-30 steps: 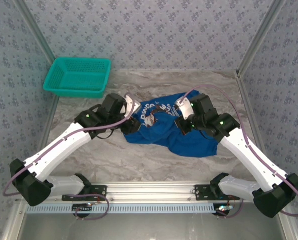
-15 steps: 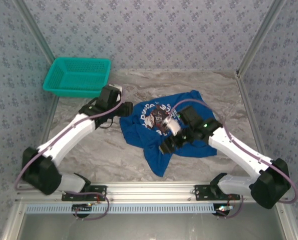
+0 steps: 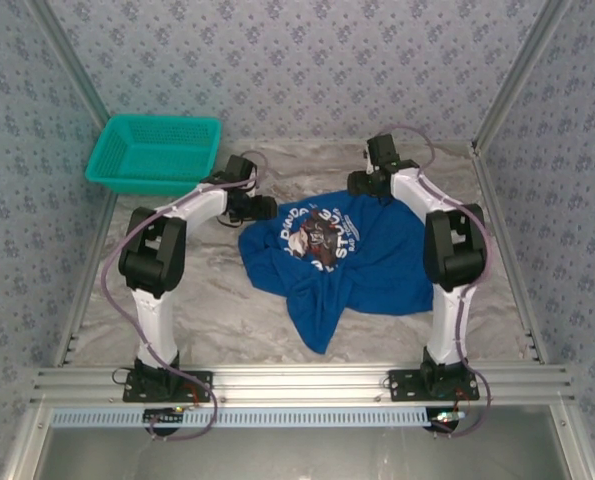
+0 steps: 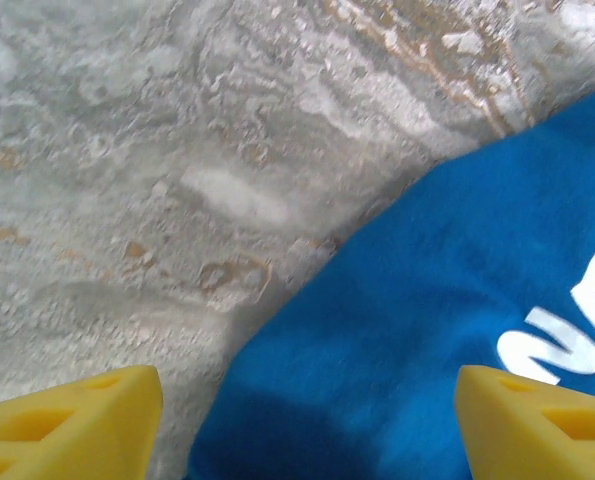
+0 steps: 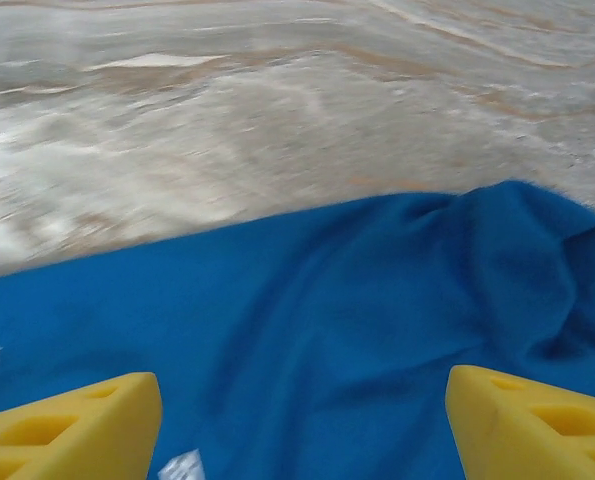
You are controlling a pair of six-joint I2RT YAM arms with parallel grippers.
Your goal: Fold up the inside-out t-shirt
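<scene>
**On the table (image 3: 192, 300), 2 claws spread at the inside-out t-shirt (image 3: 367, 262)**

It lies crumpled mid-table, print up. The left gripper (image 3: 265, 208) is at its far-left edge, the right gripper (image 3: 356, 184) at its far edge. Both have their fingers wide apart, gripping nothing.

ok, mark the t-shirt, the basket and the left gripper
t-shirt (image 3: 377, 265): top view, plain blue body.
basket (image 3: 147, 182): top view, near wall.
left gripper (image 4: 309, 410): left wrist view, midway between fingertips.
</scene>
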